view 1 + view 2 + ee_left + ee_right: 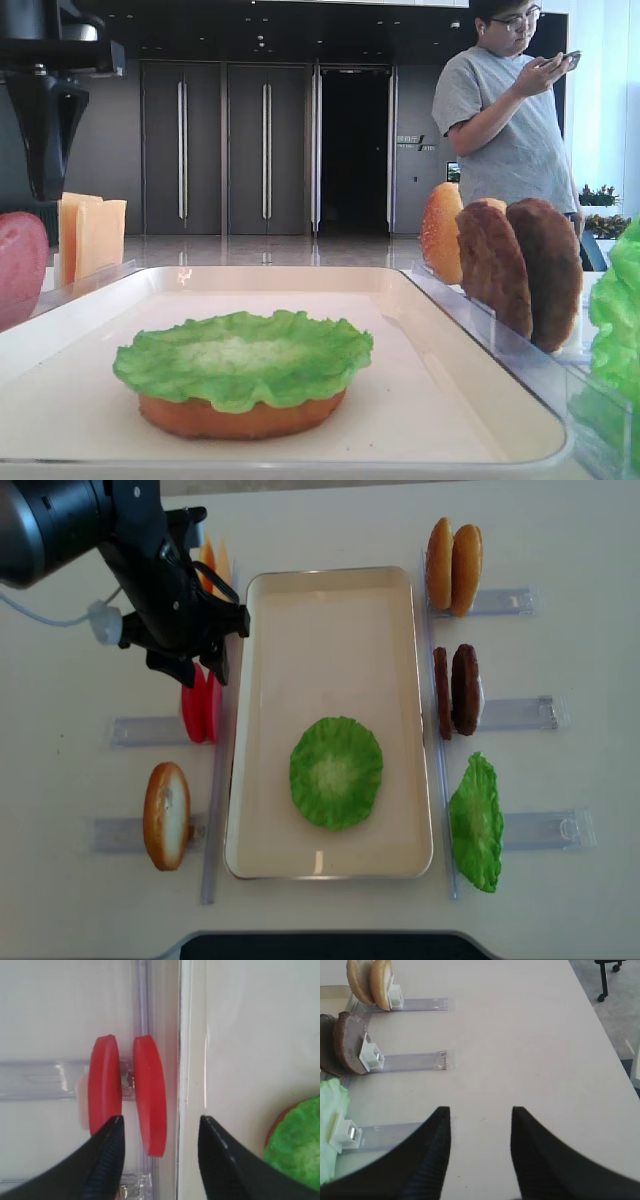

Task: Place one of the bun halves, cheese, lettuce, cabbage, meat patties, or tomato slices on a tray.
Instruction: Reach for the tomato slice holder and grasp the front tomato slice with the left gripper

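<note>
Left claw (159,1157) hangs over the two tomato slices (126,1092) with its jaws about half open and nothing between them; the slices stand upright on edge in a clear rack (40,1080) on the counter (80,880), just beside the left rim of the tray (330,585); the nearer slice sits in line with the gap between the jaws, the other below the left finger; in the overhead view the black arm (160,580) reaches in from the upper left and hides the tops of the slices; the cheese (90,235) stands behind it; right claw (481,1152) is also about half open and empty, hovering over bare counter to the right of the racks; the meat patties (345,1042) and one pair of bun halves (370,982) stand upright in their racks near it, with a green leaf (477,823) in the rack below; on the tray the lettuce (336,772) lies flat over an orange bun half (240,418), toward the near end, leaving the far half of the tray bare; another bun piece (166,815) stands in a rack left of the tray's near corner; a person (510,110) stands behind the counter.
</note>
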`<state>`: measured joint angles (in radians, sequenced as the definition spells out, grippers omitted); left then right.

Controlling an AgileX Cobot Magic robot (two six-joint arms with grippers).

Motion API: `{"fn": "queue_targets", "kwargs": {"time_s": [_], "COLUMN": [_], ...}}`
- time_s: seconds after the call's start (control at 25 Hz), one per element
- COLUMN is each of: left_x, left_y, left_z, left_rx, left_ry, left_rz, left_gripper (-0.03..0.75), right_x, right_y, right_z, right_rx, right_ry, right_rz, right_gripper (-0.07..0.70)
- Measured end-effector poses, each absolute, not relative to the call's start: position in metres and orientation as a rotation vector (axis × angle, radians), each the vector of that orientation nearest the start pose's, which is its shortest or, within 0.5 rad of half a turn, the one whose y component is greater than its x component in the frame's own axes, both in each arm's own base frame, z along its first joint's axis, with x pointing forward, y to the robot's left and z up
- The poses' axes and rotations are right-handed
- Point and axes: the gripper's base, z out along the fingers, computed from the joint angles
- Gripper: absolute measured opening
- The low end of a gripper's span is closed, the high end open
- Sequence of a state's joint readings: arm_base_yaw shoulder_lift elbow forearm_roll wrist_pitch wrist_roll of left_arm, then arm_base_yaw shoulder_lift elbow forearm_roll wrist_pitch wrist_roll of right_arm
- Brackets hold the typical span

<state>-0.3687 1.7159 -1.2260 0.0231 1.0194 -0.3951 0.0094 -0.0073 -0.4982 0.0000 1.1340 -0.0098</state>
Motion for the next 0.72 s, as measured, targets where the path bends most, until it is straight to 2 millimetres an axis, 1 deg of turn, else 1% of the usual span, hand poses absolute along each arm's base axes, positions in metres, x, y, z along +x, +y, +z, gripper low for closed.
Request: {"fn": "queue_targets", "kwargs": {"time_s": [0.64,0.72], "left_x": [0.3138,0.3146], "left_y": [-0.1185,-0.1188], "left_z": [0.2278,0.2252], "left_rx": [-0.015,-0.015], "left_ry": [2.963,2.97], "left_rz": [-0.058,-0.054], "left_gripper": [0.368,0.368], "right_x": [-0.009,-0.009], "right_y": [-0.0001,-0.0001], "right_z": [0.2709,0.2709], "right_rx": [-0.02,-0.02], "right_ry": [2.112,2.112], "right_rz": [0.0,0.0], "right_gripper": [0.307,0.307]}}
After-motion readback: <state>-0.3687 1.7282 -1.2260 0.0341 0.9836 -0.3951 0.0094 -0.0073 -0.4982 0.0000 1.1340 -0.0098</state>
